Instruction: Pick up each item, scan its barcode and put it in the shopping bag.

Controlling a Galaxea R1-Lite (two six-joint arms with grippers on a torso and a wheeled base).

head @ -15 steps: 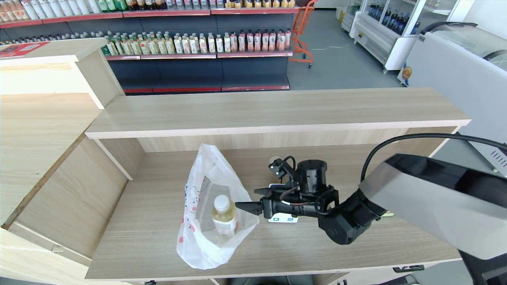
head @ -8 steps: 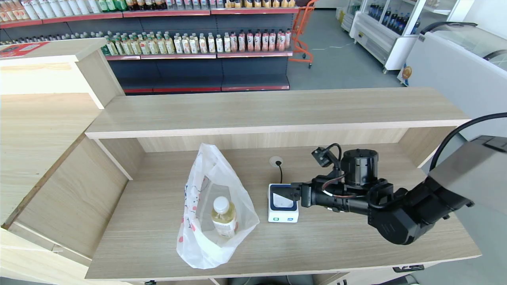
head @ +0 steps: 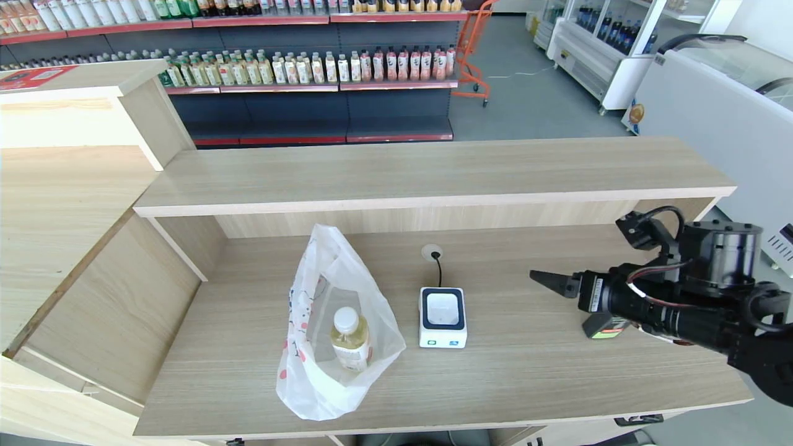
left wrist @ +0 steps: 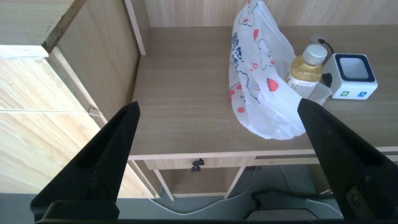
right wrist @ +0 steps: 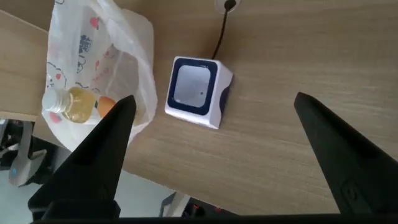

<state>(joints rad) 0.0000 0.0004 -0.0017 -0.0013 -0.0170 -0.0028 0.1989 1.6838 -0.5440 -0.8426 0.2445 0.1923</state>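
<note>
One bottle [head: 350, 339] sits in the shopping bag [head: 310, 378], well ahead of the right gripper [right wrist: 214, 102] with its spread, empty jaws, beyond the scanner [head: 442, 316]; probably light, smooth and rigid, best gripped mid-body; the left gripper [left wrist: 219, 106] likewise gapes.

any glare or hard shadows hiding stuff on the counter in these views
Head view: even light, soft shadows beside the shopping bag and scanner, pale sheen on the scanner's window. Left wrist view: the left gripper's open fingers are dark shapes against the bright counter. Right wrist view: the bottle shows plainly in the bag, no glare on it.
</note>
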